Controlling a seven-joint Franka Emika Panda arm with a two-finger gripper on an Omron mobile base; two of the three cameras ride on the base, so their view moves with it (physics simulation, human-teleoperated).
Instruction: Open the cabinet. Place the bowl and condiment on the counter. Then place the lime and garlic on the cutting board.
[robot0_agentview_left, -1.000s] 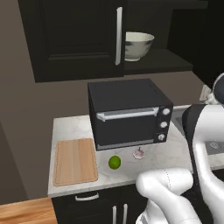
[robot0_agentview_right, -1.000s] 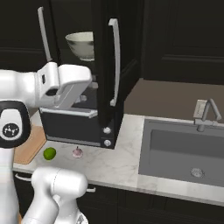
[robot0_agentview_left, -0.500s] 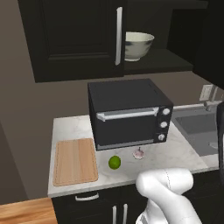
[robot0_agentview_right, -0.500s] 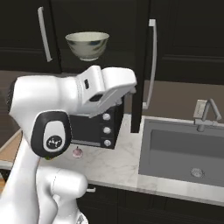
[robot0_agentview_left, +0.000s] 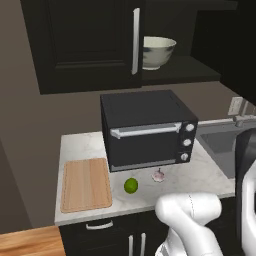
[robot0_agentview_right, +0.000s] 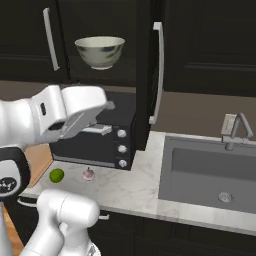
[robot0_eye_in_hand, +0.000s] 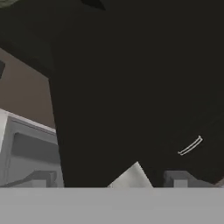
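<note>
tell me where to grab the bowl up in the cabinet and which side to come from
Probably the rim of the bowl, one finger inside and one outside its near wall. It sits upright on the shelf of the cabinet, mouth up, too wide to span whole. Come from the front through the open doorway, slightly above, since the shelf blocks below and the door stands to the right.

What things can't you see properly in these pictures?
- Condiment bottle: I can't find it; the open cabinet door may hide it in the right base view.
- Inside of the bowl: its rim sits too high in both base views.
- Sink: cut off by the left base view's right edge.
</note>
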